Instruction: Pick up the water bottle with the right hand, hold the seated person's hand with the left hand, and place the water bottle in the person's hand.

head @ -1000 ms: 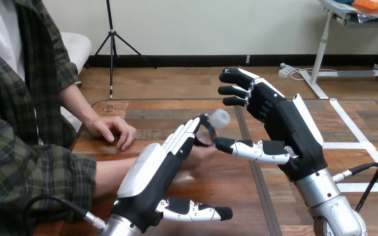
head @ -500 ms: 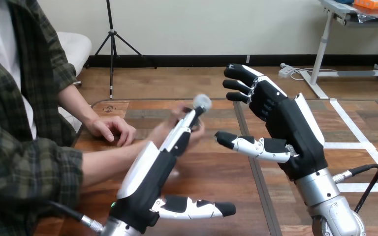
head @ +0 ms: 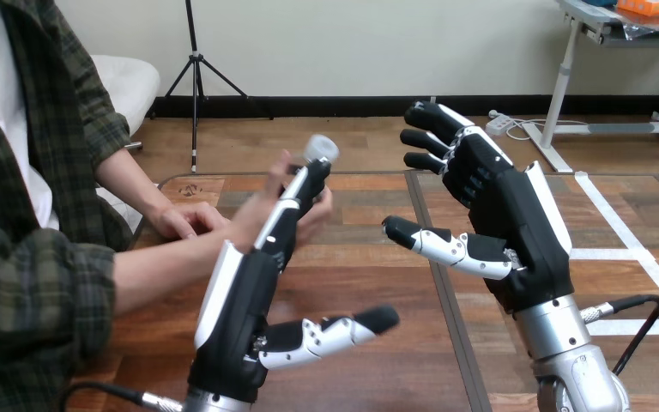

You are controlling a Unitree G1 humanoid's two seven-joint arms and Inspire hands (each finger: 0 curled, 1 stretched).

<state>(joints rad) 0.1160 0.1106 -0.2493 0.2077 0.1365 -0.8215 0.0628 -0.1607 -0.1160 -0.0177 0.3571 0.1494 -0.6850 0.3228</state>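
Observation:
The water bottle (head: 320,148) shows mostly as a pale cap above the person's raised hand (head: 268,199), which grips it over the table's far middle. My left hand (head: 253,296) stands edge-up in front of that hand and hides most of the bottle. Its fingers are straight and lie along the person's hand, and its thumb juts out to the right. My right hand (head: 499,210) hangs open to the right of the bottle, apart from it, with spread fingers and nothing in it.
The person sits at the left, forearm reaching over the wooden table (head: 377,283). The person's other hand (head: 184,219) rests flat near the table's far left edge. A dark seam runs down the tabletop between my hands.
The person's hand has lifted the bottle up and to the left, away from my right hand. My left hand has turned more upright alongside it. My right hand stays open, slightly higher.

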